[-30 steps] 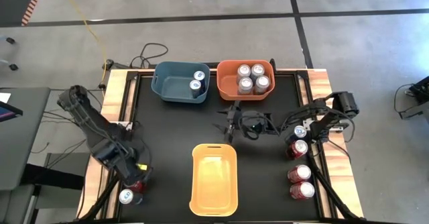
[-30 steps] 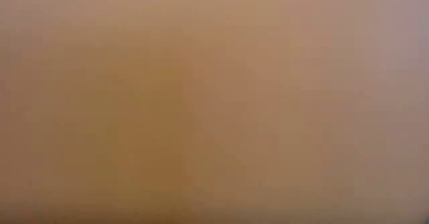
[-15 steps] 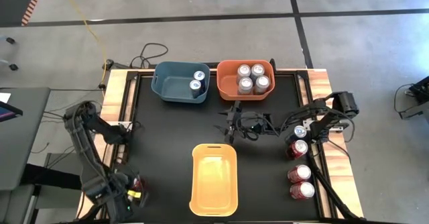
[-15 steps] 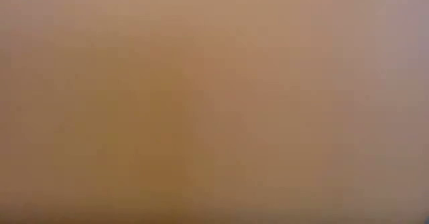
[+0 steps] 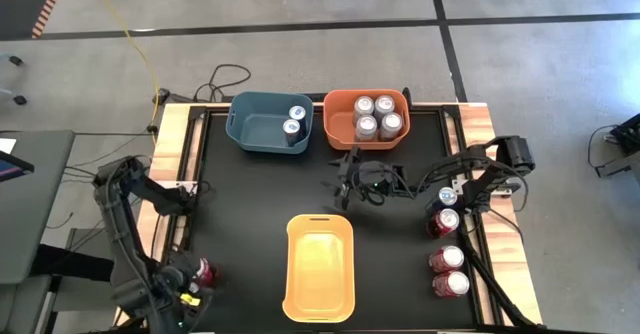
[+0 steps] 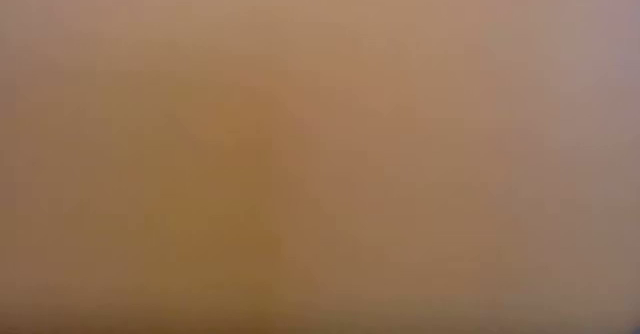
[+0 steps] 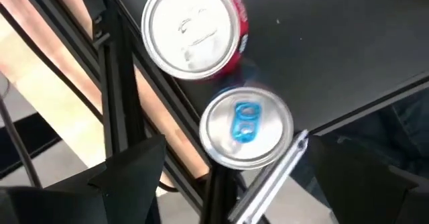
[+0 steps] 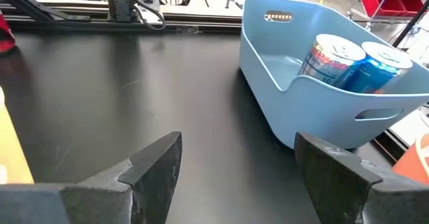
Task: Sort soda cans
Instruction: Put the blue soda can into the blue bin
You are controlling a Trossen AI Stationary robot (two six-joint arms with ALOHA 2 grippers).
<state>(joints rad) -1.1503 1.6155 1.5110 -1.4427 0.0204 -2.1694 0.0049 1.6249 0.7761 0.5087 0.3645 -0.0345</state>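
At the table's near left corner my left gripper (image 5: 178, 292) points down, open, over a can with a blue pull tab (image 7: 247, 125), which stands between its two fingers with nothing touching. A red can (image 7: 191, 29) stands upright right beside that one, toward the far side (image 5: 205, 271). Two cans stand in the blue bin (image 5: 270, 121) and several silver ones in the orange bin (image 5: 367, 117). My right gripper (image 5: 343, 181) hangs open at mid-table, facing the blue bin (image 8: 322, 83).
An empty yellow bin (image 5: 320, 267) sits at the near middle. Several cans stand in a row by the right edge: one blue-topped (image 5: 447, 196) and three red (image 5: 446, 259). The table's black frame rail (image 7: 114, 83) runs close to the left cans. The low view is blocked by a blurred orange surface.
My left gripper has swung toward the table's near edge, from beside the red can to above the can in the near left corner, which it now covers in the high view. Its fingers have stayed open. The cans have not moved.
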